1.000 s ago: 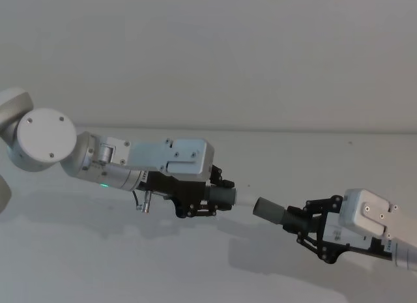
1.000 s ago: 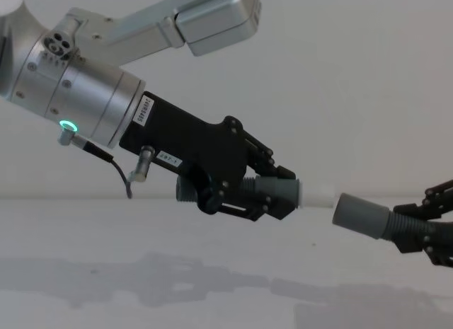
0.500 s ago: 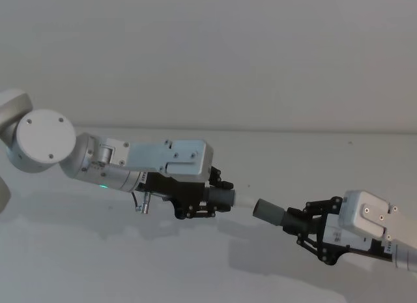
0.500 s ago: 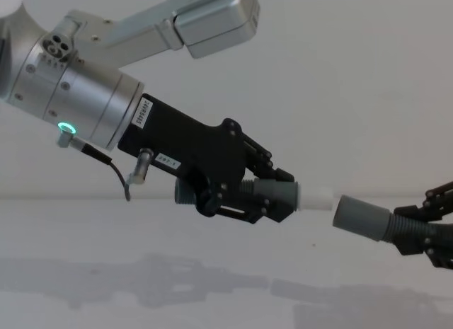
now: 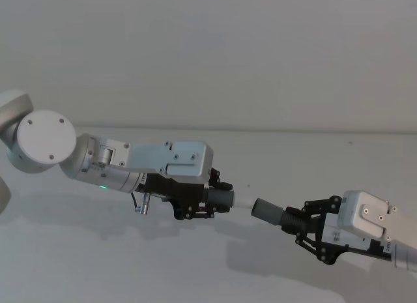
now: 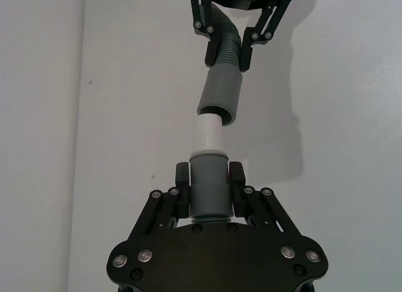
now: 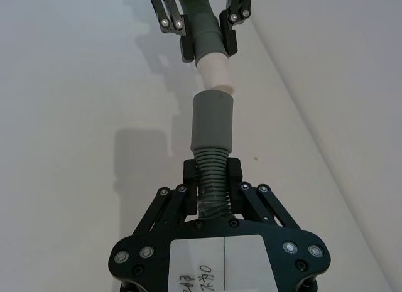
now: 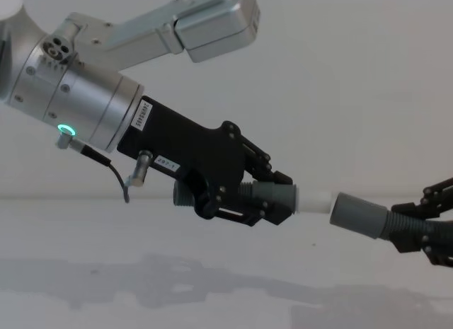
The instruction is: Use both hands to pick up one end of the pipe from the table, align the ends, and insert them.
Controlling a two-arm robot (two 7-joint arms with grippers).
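Both pipe pieces are held above the white table (image 5: 130, 264). My left gripper (image 5: 210, 200) is shut on the grey cuff (image 6: 208, 191) of one piece, whose white spigot tip (image 8: 315, 200) points to the right. My right gripper (image 5: 311, 226) is shut on the ribbed part (image 7: 212, 173) of the other piece, and its open grey socket (image 8: 357, 215) faces the spigot. The two ends are nearly in line. The white tip (image 6: 208, 134) sits at the socket's mouth (image 6: 221, 98); whether it is inside I cannot tell.
A plain pale wall (image 5: 208, 55) rises behind the table. The left arm's silver wrist with a green ring (image 8: 67, 129) shows large at the chest view's left. Shadows of both arms lie on the table below them.
The gap between the white spigot tip and the grey socket has hardly changed: the two ends were already about touching. Both grips are unchanged.
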